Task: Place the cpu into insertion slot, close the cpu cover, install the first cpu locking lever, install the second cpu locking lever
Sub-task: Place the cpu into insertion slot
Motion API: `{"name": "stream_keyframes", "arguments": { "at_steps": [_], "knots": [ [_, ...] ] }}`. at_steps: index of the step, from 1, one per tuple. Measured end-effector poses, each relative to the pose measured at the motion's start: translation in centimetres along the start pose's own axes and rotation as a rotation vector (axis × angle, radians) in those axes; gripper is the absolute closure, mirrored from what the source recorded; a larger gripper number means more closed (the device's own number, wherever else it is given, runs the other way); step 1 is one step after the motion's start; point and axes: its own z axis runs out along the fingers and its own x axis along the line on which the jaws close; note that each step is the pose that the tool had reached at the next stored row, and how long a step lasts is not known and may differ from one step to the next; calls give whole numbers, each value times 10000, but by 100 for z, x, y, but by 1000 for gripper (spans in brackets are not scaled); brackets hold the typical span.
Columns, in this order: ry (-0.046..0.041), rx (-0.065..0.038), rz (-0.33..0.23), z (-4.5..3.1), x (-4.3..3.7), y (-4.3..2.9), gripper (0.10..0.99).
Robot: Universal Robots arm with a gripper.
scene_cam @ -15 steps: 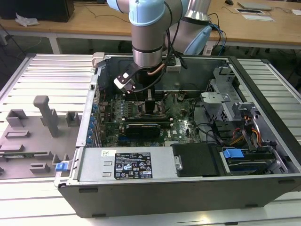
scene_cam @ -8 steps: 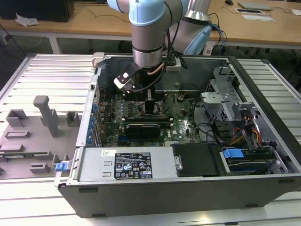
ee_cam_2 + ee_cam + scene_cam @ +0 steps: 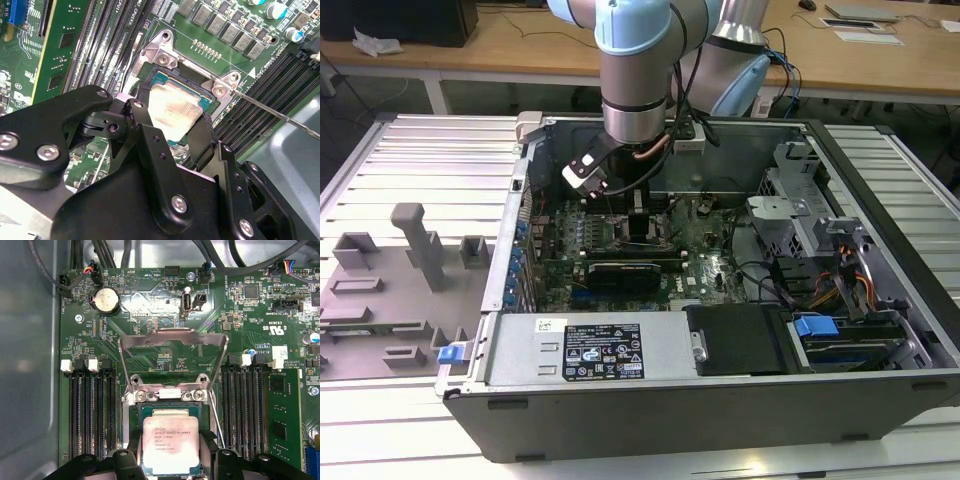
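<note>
Gripper is down inside the open computer case, its two black fingers pressed against opposite edges of the cpu, pinching it. The cpu is level, silvery top up, right over the insertion slot and inside its frame; can't tell if it is fully seated. Just past the fingertips is the cpu cover, flipped open and standing up off the slot at its hinge side, with the green motherboard visible through its window. A thin lever rod runs out from a slot corner beside one finger, lying free and angled away over the board. Flanking the gripper on both sides are banks of long black memory slots, parallel to the fingers. Further out beyond the cover is a round coin battery, near the board's far edge, with cables above that. In the exterior view the arm comes straight down into the case from above, wrist over the middle of the board. Well away from the gripper, outside the case on the exterior view's left, a grey fixture tray lies on the slatted table.
</note>
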Motion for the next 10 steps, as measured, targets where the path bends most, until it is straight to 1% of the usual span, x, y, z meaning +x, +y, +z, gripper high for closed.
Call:
{"name": "stream_keyframes", "arguments": {
  "at_steps": [4,5,7,10],
  "knots": [
    [0,0,-1,0,0,0,533],
    [0,0,0,0,0,1,471],
    [0,0,0,0,0,1,471],
    [3,-2,0,-19,0,3,471]
  ]
}}
